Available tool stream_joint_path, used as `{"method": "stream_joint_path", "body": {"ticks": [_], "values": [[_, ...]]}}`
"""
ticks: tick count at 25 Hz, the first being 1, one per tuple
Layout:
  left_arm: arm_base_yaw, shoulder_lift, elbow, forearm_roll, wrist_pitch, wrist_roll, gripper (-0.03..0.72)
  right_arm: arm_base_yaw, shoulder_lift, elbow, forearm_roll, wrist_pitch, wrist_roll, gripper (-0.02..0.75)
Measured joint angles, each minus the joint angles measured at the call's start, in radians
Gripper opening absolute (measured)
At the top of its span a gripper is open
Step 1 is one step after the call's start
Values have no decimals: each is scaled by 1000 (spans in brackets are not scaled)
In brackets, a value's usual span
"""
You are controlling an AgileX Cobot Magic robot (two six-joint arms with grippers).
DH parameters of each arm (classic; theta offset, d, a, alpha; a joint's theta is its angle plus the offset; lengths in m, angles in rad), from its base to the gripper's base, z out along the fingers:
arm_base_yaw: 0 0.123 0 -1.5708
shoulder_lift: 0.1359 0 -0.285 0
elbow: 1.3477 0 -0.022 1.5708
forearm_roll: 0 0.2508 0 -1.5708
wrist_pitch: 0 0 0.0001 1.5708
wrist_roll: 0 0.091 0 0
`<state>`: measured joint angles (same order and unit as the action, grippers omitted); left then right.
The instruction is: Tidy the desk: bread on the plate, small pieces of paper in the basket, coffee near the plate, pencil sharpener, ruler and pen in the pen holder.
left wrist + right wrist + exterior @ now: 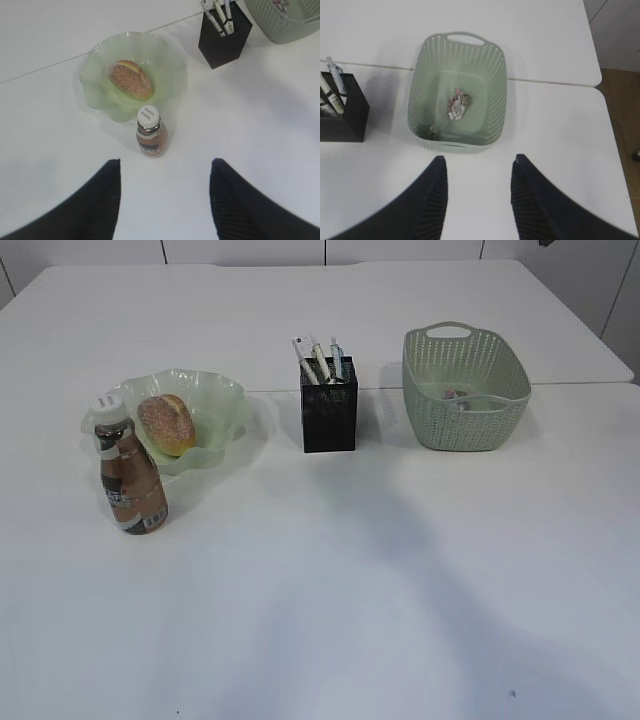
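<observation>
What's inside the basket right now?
In the basket lie two paper wads: a larger pink-and-white one mid-floor and a small grey-brown one by the near wall. The near wall hides the floor strip right behind it.

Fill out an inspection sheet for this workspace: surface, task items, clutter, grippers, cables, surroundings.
Surface: large plain white tabletop, a seam running across it.
Task items: golden-brown speckled bread roll lies in the pale green wavy-rimmed plate; small clear coffee bottle with white cap stands upright beside the plate; black mesh pen holder holds pens; two crumpled paper wads lie in the sage-green woven-look basket.
Clutter: nothing seen.
Grippers: left gripper and right gripper both open, empty, above the table.
Cables: nothing seen.
Surroundings: pale wall panels behind; brown floor at right.
</observation>
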<state>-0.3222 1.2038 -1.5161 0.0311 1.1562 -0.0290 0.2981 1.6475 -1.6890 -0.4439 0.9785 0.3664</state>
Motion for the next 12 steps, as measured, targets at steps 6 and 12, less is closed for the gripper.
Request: {"method": "stream_joint_path", "body": {"ticks": [6,12], "values": [[0,-85,0,-1,57,0,405,71,-49,0,8,171,-50,344],[0,-211,0,3,64,0,405,152,-92,0,30,246,-86,344]]}}
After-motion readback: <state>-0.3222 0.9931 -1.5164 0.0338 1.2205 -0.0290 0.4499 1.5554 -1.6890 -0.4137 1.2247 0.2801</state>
